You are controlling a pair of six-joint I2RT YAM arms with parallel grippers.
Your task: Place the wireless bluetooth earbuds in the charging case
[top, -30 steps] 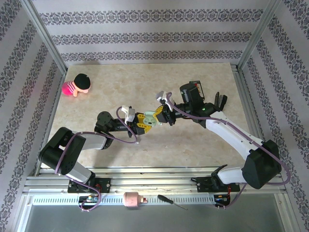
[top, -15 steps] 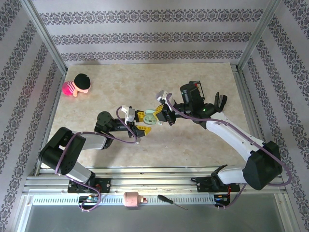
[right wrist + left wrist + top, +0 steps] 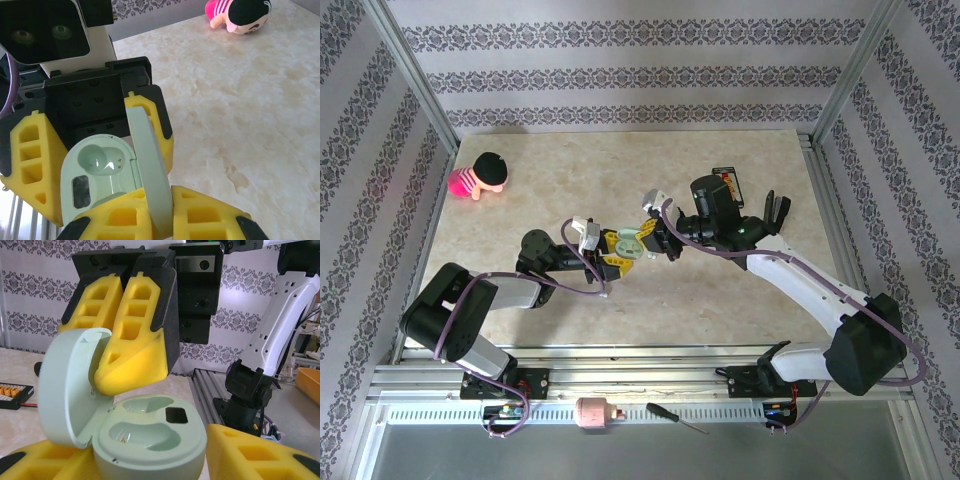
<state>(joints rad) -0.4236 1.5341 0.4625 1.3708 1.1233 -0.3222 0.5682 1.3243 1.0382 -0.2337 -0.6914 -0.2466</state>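
Note:
A pale green charging case (image 3: 630, 243) hangs above the table's middle, between both grippers. My left gripper (image 3: 613, 252) is closing on its body (image 3: 150, 435), which sits between the yellow fingers (image 3: 250, 455). The lid (image 3: 70, 385) stands open. My right gripper (image 3: 162, 200) is shut on that lid (image 3: 147, 160), pinching its rim. In the left wrist view the right gripper (image 3: 107, 347) comes down from above. Both wells of the case (image 3: 95, 175) are empty. In the right wrist view the left gripper (image 3: 95, 150) sits behind the case. The earbuds are out of view.
A small doll with a pink body and black hair (image 3: 480, 176) lies at the table's far left, also the doll (image 3: 240, 15) at top right. A black device (image 3: 728, 183) and a dark clip (image 3: 775, 208) lie at the right. A screwdriver (image 3: 677, 417) rests on the front rail.
The right wrist has stayed in place. The case stays held by the right gripper with its lid open.

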